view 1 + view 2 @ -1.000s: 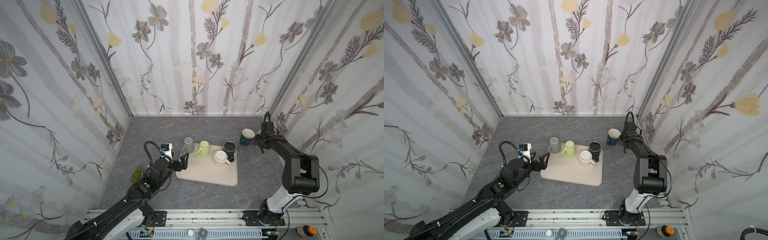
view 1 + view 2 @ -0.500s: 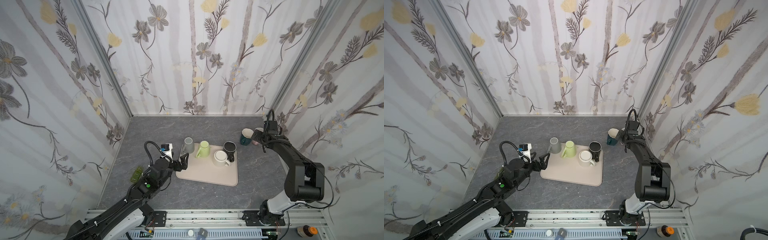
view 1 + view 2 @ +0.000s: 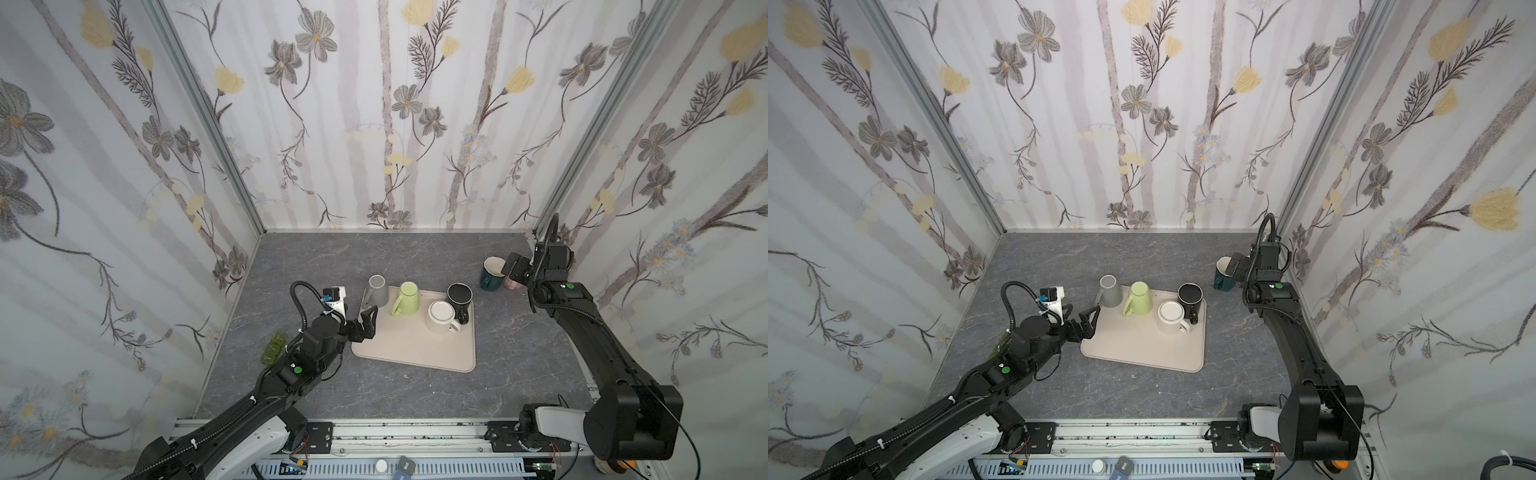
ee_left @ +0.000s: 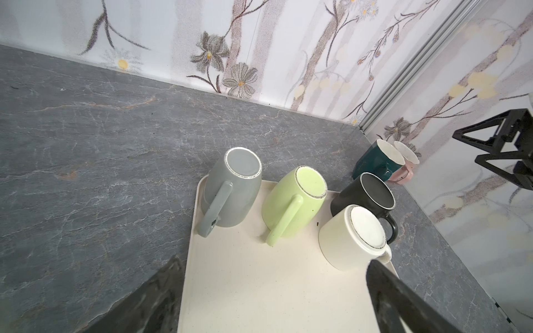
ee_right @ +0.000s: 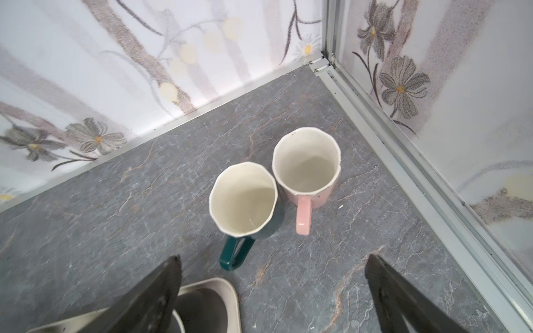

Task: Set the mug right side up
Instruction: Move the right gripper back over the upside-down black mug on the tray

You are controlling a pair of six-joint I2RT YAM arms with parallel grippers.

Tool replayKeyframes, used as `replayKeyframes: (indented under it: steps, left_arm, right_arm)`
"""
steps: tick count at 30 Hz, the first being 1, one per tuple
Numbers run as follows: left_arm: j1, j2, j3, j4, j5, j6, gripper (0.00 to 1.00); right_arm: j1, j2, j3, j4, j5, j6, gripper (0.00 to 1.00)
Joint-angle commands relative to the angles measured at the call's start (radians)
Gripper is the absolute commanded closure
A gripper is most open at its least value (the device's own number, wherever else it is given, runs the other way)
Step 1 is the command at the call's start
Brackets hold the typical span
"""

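The right fingers (image 5: 150, 288) have let go and drawn back, now wide and empty. Just beyond them the pink mug (image 5: 305, 167) stands upright against the teal mug (image 5: 242, 199) on the bench (image 5: 86, 230), near its back corner. The left fingers (image 3: 368, 320) hang wide by the tray (image 3: 415, 349). A careless retreat could clip the teal handle, toppling both. Six mugs, one tray; three mugs are upside down.

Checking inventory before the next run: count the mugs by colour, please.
Grey mug: 1
Green mug: 1
White mug: 1
Black mug: 1
Teal mug: 1
Pink mug: 1
Total: 6 mugs
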Motion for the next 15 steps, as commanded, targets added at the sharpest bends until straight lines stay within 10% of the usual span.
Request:
replayKeyframes:
  steps: [1, 15]
  left_arm:
    - [0.001, 0.020, 0.022, -0.016, -0.016, 0.001, 0.00]
    - [0.002, 0.165, 0.110, -0.080, 0.086, -0.025, 0.00]
  right_arm:
    - [0.069, -0.090, -0.051, -0.024, -0.025, -0.017, 0.00]
    - [0.578, -0.334, -0.362, 0.036, 0.008, 0.171, 0.05]
